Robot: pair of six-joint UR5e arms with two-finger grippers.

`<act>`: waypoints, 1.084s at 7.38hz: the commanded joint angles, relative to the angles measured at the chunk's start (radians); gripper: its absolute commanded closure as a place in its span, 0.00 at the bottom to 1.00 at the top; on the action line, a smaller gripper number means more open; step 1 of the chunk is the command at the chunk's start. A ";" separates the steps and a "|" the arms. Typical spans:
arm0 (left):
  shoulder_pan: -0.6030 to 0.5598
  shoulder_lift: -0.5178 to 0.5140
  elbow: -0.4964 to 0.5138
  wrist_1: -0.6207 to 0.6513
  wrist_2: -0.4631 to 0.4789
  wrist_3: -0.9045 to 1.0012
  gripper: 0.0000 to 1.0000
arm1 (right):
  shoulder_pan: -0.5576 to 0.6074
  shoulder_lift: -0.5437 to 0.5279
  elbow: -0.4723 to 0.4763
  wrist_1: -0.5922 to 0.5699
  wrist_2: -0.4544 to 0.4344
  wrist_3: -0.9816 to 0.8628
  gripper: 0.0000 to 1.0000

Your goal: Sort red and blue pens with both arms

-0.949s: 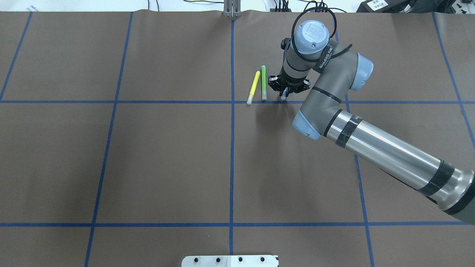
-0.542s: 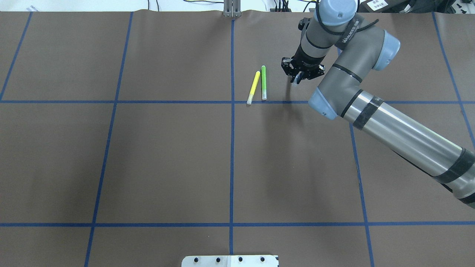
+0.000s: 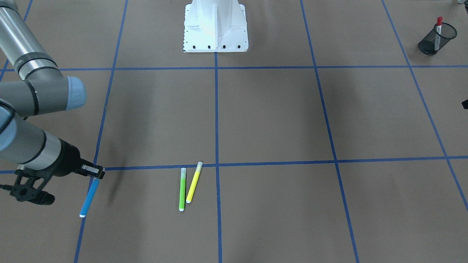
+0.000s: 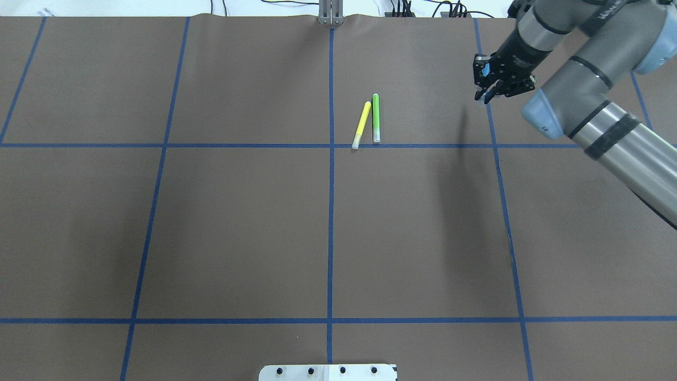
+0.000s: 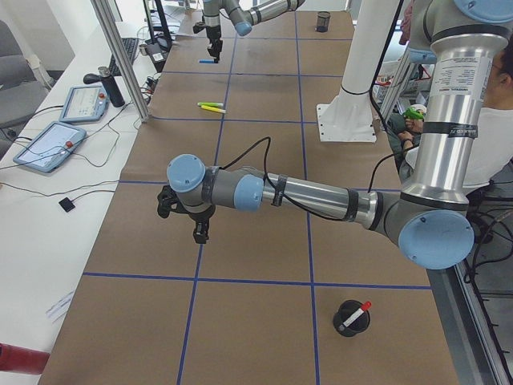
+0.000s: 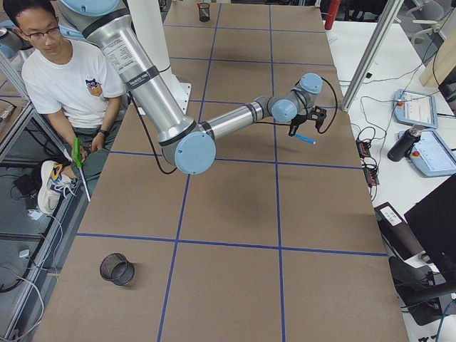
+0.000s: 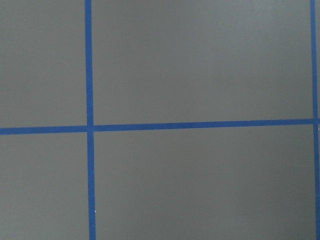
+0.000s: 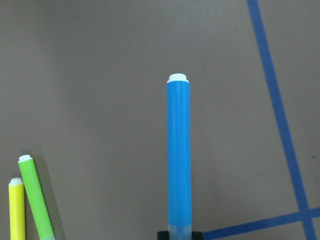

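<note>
My right gripper [image 3: 95, 173] is shut on the capped end of the blue pen [image 3: 89, 197], which hangs tilted above the table at its far right. The right wrist view looks along the blue pen [image 8: 179, 160] to its white end. In the overhead view the right gripper [image 4: 489, 95] is above a blue tape line. The red pen [image 3: 437, 32] stands in a black mesh cup [image 3: 435, 41] on the robot's left side. My left gripper [image 5: 200, 233] hovers over the table's left part; it is open.
A green highlighter [image 4: 376, 117] and a yellow highlighter [image 4: 362, 125] lie side by side near the far middle. An empty black mesh cup [image 6: 116, 268] stands at the near right. The white robot base [image 3: 215, 29] is mid-table. A person [image 6: 60, 71] sits beside the table.
My right gripper has lifted the blue pen from beside the green highlighter and carried it to the right and farther away. The two highlighters have not moved.
</note>
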 commanded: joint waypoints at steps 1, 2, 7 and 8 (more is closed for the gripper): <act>0.016 -0.043 0.030 -0.018 0.011 -0.048 0.00 | 0.105 -0.130 0.085 -0.001 0.107 -0.019 1.00; 0.018 -0.043 0.023 -0.018 0.011 -0.053 0.00 | 0.128 -0.180 0.111 0.001 0.095 -0.033 1.00; 0.027 -0.047 0.016 -0.037 0.011 -0.074 0.00 | 0.269 -0.448 0.162 -0.007 -0.155 -0.597 1.00; 0.041 -0.047 0.016 -0.054 0.011 -0.099 0.00 | 0.321 -0.480 0.167 -0.060 -0.177 -0.710 1.00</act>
